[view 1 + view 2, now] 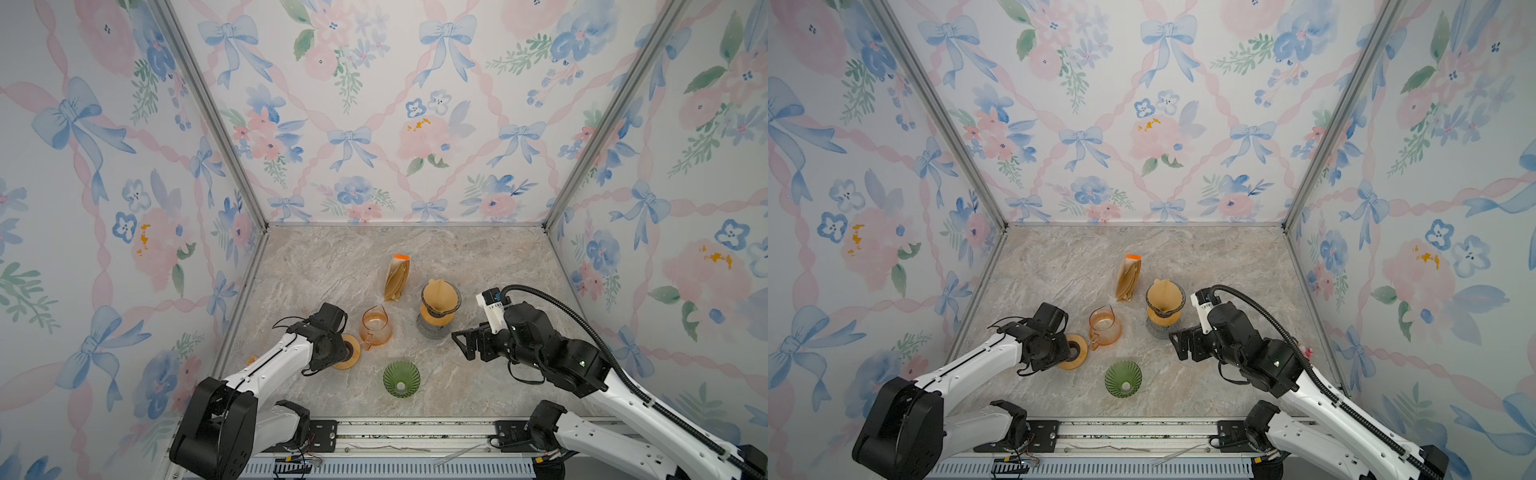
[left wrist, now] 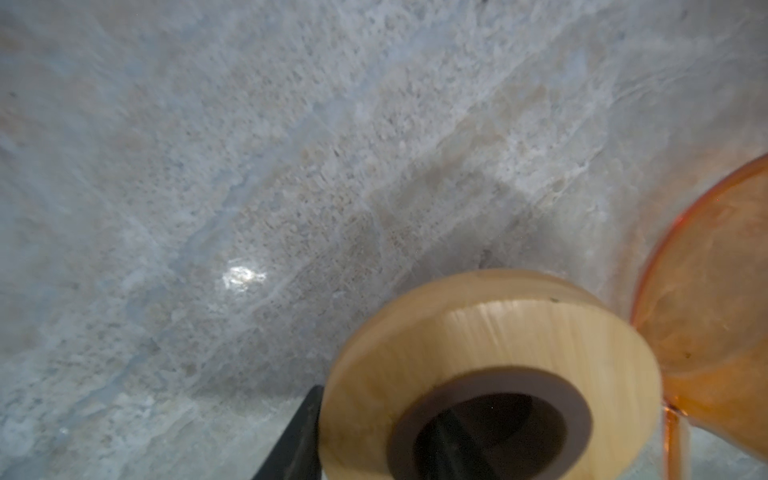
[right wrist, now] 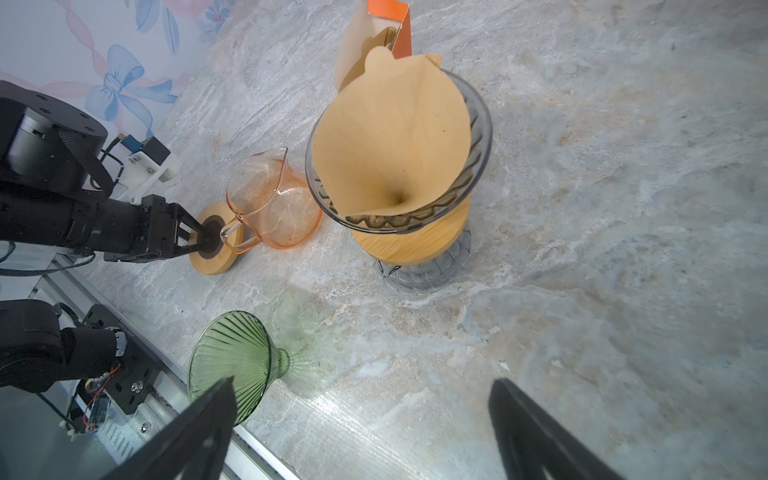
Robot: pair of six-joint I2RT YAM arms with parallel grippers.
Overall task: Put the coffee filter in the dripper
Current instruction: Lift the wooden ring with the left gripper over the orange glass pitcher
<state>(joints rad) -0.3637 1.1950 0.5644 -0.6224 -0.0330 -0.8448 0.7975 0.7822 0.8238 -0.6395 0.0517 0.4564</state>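
We see the brown coffee filter [image 1: 1163,296] sitting open inside the dripper [image 1: 1180,301], which stands on a glass server on the counter [image 1: 1054,270]. Just behind it is a packet of filters [image 1: 1128,278] with an orange tab. The right claw [image 1: 1177,345] is spread wide and empty, up above and beside the dripper. The left claw [image 1: 1068,348] meets a wooden ring [image 1: 1077,363] beside an orange glass pitcher [image 1: 1104,326]. A green glass cone [image 1: 1123,378] sits nearer us.

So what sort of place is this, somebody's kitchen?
Probably a staged test booth, not a real kitchen: floral wallpaper panels box in a marble-look tabletop, two robot arms sit on a metal rail at its front edge, and a dripper holding a paper filter stands on a glass server there.
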